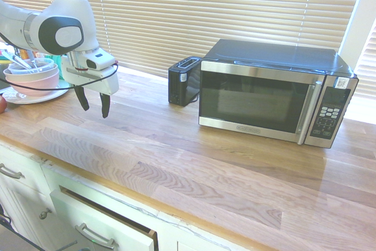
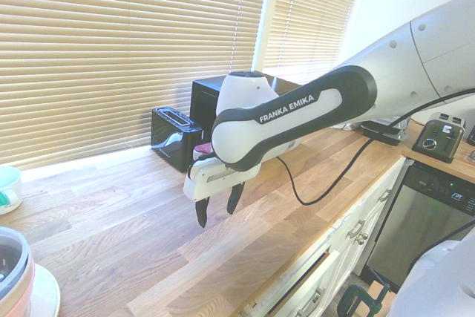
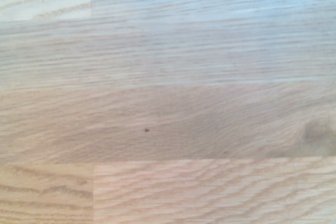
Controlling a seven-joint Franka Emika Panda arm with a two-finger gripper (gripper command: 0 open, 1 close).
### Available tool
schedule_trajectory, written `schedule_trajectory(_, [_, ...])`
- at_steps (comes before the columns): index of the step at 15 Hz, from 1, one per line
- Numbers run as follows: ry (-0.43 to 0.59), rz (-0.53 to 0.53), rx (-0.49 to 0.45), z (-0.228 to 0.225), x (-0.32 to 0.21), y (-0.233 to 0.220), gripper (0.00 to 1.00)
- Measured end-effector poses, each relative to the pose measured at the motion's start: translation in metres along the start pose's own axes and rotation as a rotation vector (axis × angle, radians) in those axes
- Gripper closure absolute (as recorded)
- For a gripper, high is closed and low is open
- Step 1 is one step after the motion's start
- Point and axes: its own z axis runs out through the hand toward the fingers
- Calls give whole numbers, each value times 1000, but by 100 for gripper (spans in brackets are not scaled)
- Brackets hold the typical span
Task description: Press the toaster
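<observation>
The toaster [image 1: 183,80] is a small black upright box with a silver-rimmed top slot, standing on the wooden counter right beside the left end of the microwave. From the other side the toaster [image 2: 175,137] sits by the window blinds. My gripper [image 1: 93,105] hangs open above the counter, well to the left of the toaster and apart from it, fingers pointing down with nothing between them. In the second exterior view the gripper [image 2: 218,208] hovers over bare wood in front of the toaster. The wrist view shows only wood grain.
A large steel-and-black microwave [image 1: 273,92] stands at the back right. Stacked bowls on a plate [image 1: 30,77] sit at the far left behind the arm. The wooden counter [image 1: 194,163] ends in a front edge over white drawers [image 1: 100,221]. A silver toaster-like appliance [image 2: 439,137] sits far off.
</observation>
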Motion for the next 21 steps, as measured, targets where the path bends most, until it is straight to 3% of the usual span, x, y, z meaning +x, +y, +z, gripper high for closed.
schedule_trajectory(5, [63,-39,8,-4,4,-3,0])
schedule_trajectory(13, [269,-116,199,-33,55,-32,0])
schedule_trajectory(21, [495,-87,310,-68,113,-64,0])
